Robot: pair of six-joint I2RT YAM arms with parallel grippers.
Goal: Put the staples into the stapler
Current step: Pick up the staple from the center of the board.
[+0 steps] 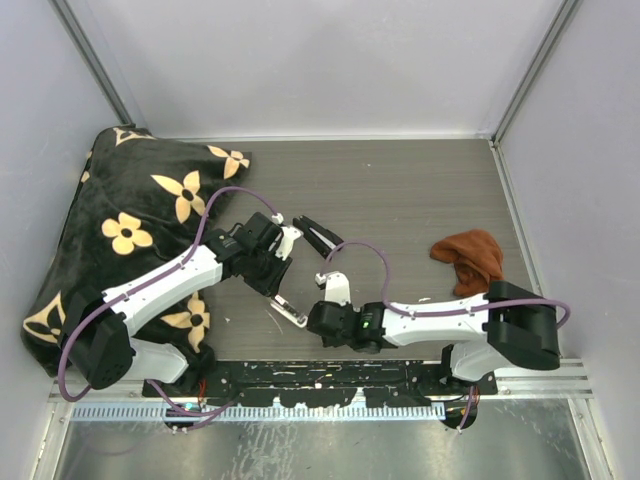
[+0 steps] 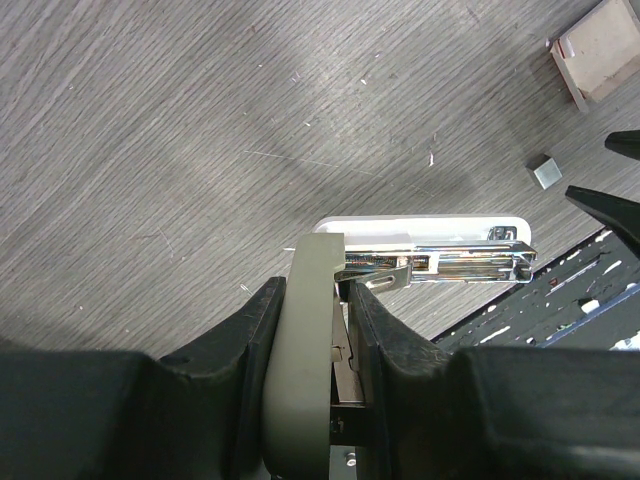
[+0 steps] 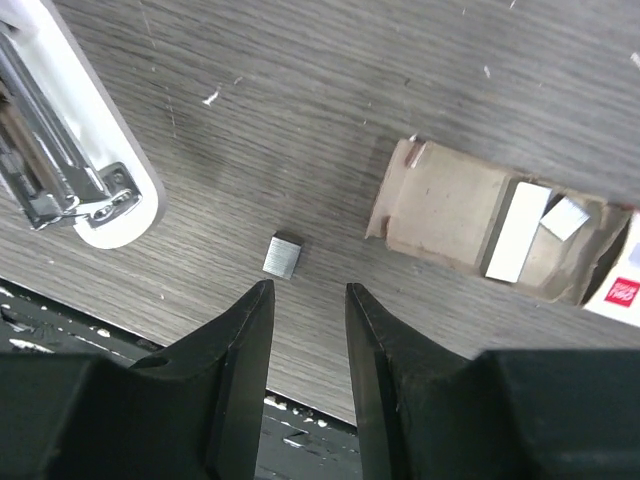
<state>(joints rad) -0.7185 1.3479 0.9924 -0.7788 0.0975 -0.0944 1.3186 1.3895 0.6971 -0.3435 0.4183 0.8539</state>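
Observation:
The stapler (image 2: 450,262) lies opened on the grey table, its white base and shiny metal channel stretched out flat. My left gripper (image 2: 312,288) is shut on the stapler's olive-green lid (image 2: 310,340), which stands up from the base. The staples (image 3: 283,256), a small silvery block, lie loose on the table just beyond my right gripper (image 3: 305,295). That gripper is open, with nothing between its fingers. The white end of the stapler (image 3: 90,130) sits left of the block. From above, my right gripper (image 1: 322,318) is beside the stapler (image 1: 290,312).
An opened brown cardboard box (image 3: 480,225) with a red-and-white flap lies right of the staples. A black flowered cushion (image 1: 140,230) fills the left side. A brown cloth (image 1: 470,258) lies at the right. A black pronged object (image 1: 315,235) rests behind the stapler. The table's front edge is close.

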